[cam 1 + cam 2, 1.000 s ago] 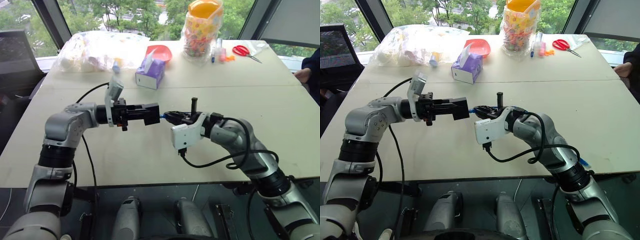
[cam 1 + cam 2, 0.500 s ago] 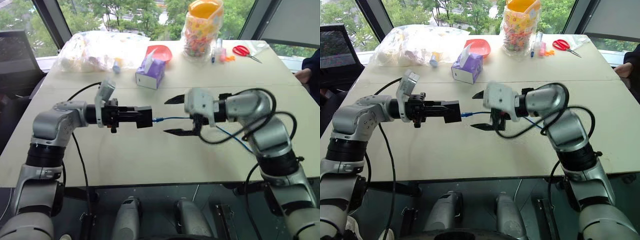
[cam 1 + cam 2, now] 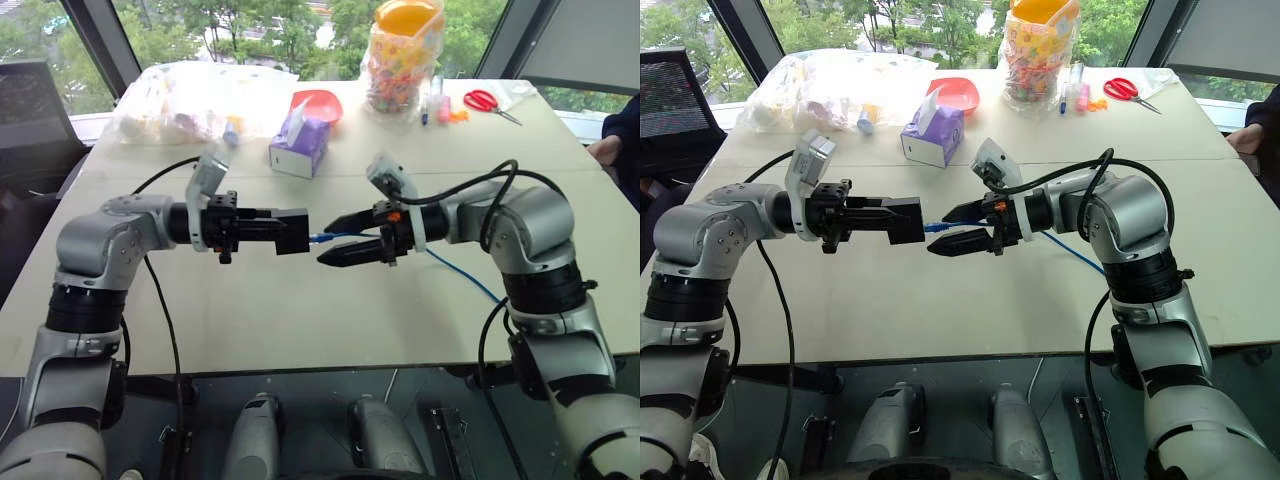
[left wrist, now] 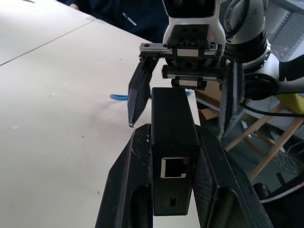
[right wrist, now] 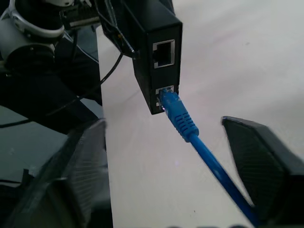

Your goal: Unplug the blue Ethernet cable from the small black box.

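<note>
My left gripper (image 3: 283, 230) is shut on the small black box (image 3: 294, 231) and holds it level above the table. The blue Ethernet cable (image 3: 455, 272) is plugged into the box's end; the right wrist view shows its plug (image 5: 176, 110) seated in the lower port of the box (image 5: 156, 52). My right gripper (image 3: 340, 238) faces the box, open, with one finger above and one below the cable just behind the plug, neither touching it. In the left wrist view the box (image 4: 173, 142) sits between the fingers (image 4: 128, 190).
At the back of the table (image 3: 300, 320) stand a purple tissue box (image 3: 300, 147), a red bowl (image 3: 322, 103), a clear plastic bag (image 3: 190, 100), a jar of sweets (image 3: 405, 60) and red scissors (image 3: 490, 102). A person's hand (image 3: 607, 150) rests at the right edge.
My right gripper let go near the plug, rolled over and opened wide, and now its fingers have narrowed on either side of the cable. The left gripper keeps the box.
</note>
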`<state>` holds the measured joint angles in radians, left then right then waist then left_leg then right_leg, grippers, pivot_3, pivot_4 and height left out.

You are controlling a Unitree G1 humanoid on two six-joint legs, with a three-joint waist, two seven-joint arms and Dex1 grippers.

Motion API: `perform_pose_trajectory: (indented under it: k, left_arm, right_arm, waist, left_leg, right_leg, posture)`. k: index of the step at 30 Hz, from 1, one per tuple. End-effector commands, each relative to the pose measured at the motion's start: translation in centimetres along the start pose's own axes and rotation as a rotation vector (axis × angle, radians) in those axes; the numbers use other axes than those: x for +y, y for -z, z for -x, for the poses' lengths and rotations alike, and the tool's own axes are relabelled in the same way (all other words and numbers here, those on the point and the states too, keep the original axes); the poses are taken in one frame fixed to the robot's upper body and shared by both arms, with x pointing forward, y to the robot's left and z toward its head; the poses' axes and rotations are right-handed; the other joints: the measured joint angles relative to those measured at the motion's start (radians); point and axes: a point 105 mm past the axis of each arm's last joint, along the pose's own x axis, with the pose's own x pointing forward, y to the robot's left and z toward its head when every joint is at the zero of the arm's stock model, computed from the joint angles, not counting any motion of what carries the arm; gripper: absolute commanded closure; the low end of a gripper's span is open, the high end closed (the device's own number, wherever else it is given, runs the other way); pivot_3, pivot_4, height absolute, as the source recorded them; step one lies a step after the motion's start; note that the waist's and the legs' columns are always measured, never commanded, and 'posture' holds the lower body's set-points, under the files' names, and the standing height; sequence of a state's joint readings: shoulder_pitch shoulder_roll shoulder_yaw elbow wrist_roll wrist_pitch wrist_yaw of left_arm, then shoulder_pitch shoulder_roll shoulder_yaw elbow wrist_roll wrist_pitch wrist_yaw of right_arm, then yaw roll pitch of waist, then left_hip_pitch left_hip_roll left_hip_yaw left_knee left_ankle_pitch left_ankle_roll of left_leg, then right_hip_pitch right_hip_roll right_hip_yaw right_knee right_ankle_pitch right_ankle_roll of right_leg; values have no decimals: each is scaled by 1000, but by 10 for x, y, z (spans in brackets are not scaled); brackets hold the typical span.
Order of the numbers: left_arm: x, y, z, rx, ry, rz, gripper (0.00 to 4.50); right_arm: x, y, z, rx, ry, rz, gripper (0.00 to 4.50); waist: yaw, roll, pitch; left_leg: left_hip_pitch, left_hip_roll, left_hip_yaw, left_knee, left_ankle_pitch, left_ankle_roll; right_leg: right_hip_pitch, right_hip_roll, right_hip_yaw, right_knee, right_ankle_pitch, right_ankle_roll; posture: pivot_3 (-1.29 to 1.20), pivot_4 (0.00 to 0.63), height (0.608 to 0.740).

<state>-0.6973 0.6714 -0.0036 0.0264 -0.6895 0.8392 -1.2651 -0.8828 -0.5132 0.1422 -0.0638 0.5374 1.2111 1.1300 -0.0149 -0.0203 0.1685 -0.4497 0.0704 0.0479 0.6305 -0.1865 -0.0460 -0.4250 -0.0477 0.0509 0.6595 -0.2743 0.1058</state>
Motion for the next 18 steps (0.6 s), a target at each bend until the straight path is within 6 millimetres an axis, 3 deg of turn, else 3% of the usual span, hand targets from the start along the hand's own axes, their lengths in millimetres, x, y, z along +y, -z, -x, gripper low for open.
perform_pose_trajectory:
  k: [1, 18]
  left_arm:
    - [-7, -14, 3, -24, 12, -59, 4004]
    - [-8, -11, 3, -25, 7, -58, 4004]
  right_arm:
    - [7, -17, 2, -37, -20, 38, 2226]
    - [12, -17, -5, -1, -47, 36, 2226]
  waist:
    - [1, 0, 0]
    - [0, 0, 0]
  left_leg:
    - [0, 0, 0, 0, 0, 0]
    - [0, 0, 0, 0, 0, 0]
  right_leg:
    - [0, 0, 0, 0, 0, 0]
    - [0, 0, 0, 0, 0, 0]
  posture:
    - [0, 150, 735]
    - [0, 150, 735]
